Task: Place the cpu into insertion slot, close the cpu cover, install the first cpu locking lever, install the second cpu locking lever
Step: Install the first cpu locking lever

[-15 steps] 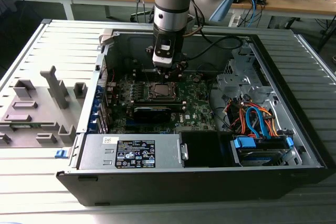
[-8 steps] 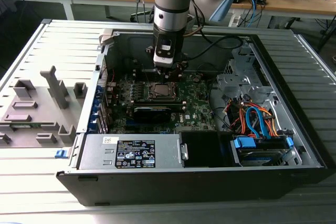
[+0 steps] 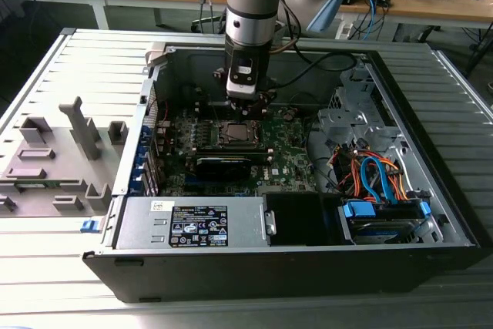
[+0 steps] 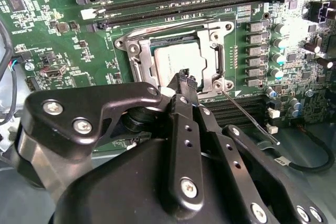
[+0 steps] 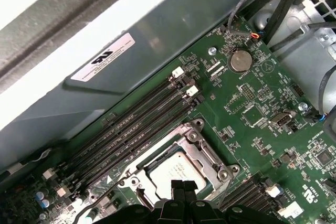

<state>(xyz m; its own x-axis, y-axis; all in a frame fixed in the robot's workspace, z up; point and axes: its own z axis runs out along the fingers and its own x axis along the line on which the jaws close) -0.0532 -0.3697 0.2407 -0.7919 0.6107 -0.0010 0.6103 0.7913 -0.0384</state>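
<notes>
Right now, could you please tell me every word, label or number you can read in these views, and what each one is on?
Black-and-white label on the grey power supply: print too small to read.
Small white sticker beside it: too small to read.
White label on the case wall: too small to read.
White print on the green circuit board: too small to read.
Nothing can be quoted.

No legible print on the power supply label [image 3: 198,226] or green board [image 5: 262,103].
</notes>
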